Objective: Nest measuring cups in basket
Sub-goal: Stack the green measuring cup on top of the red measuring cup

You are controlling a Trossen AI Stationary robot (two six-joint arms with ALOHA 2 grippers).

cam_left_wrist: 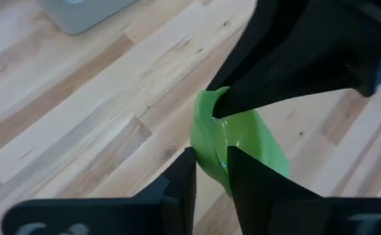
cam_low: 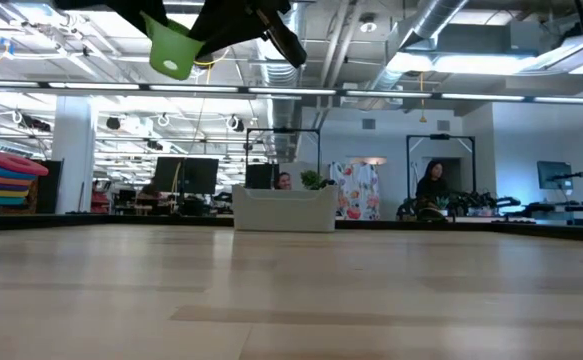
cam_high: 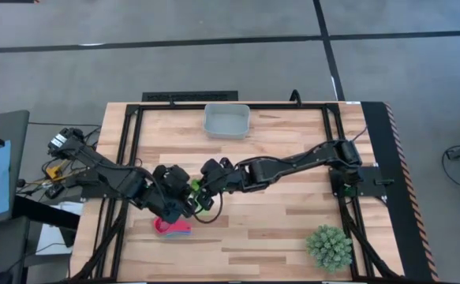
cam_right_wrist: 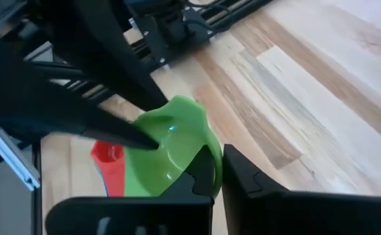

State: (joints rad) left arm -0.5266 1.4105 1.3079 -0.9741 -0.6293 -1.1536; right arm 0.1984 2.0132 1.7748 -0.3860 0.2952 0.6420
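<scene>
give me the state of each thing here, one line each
green cup: off the table, pinched by the right gripper
left gripper: closing on the green cup's rim
right gripper: closed on the green cup's rim
stack of cups: nested on the table near the front edge, red on top
basket: upright at the far edge, nothing visible inside
spiky plant: standing at the front right corner

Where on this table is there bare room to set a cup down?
Free: the boards between the basket and the arms, and the front strip between the cup stack and the plant. Crowded: mid-left, where the right gripper holds the green cup and the left is closing on it.
</scene>
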